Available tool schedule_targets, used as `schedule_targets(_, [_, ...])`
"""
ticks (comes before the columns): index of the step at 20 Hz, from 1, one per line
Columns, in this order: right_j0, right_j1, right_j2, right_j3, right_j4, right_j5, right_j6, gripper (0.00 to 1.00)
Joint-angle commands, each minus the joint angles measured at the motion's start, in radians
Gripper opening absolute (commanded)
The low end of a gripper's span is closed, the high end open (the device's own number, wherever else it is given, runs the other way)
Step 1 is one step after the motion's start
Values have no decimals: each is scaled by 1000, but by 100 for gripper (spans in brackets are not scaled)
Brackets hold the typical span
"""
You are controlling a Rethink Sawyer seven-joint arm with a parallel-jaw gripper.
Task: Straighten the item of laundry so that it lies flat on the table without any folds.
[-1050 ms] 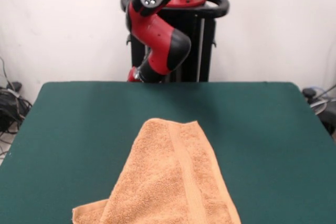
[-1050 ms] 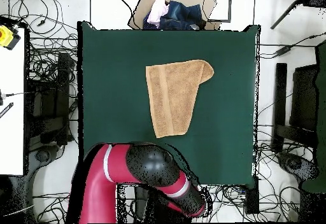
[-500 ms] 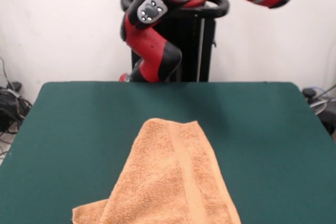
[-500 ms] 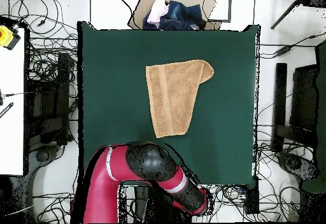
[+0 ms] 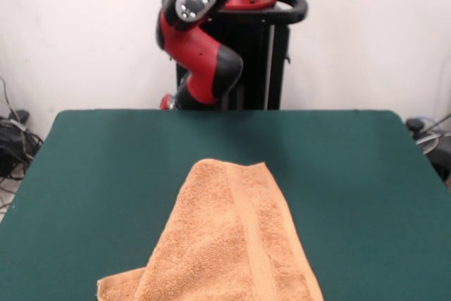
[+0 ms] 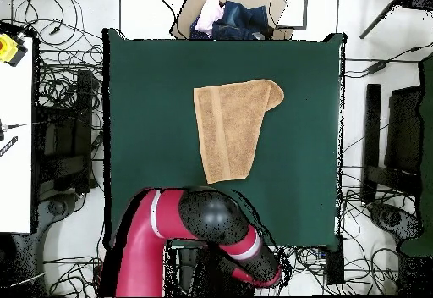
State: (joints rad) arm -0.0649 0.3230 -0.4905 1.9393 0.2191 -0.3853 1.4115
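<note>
One orange-tan towel [image 6: 230, 129] lies near the middle of the green table [image 6: 144, 100], one corner folded over so its outline narrows to a rounded point at one end, with a woven band running along its length. The red and black arm [image 5: 201, 47] is coiled by its pedestal, off the cloth; its gripper is out of sight in both views, so the fingers' state cannot be told.

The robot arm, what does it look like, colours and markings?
The arm is glossy red with rounded black joint caps and a light grey band near one joint. A grey oval button pad sits on one black segment. Its claw isn't in view.
</note>
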Motion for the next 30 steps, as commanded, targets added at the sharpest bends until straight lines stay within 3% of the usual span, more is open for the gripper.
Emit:
schedule_targets(1, [-46, -242, 71, 235, -192, 144, 125, 100])
schedule_targets(6, [-89, -461, 18, 381, -331, 237, 98, 100])
schedule_targets(11, [-113, -668, -25, 457, -417, 378, 60, 100])
schedule_targets(15, [-110, -726, -33, 465, -448, 439, 70, 100])
schedule_targets(18, [-105, -705, -24, 453, -453, 428, 103, 100])
schedule_targets(22, [-177, -684, 39, 460, -480, 267, 182, 100])
schedule_targets(26, [-312, -764, 129, 502, -566, 89, 238, 100])
schedule_targets(30, [-381, -811, 184, 514, -630, -51, 279, 100])
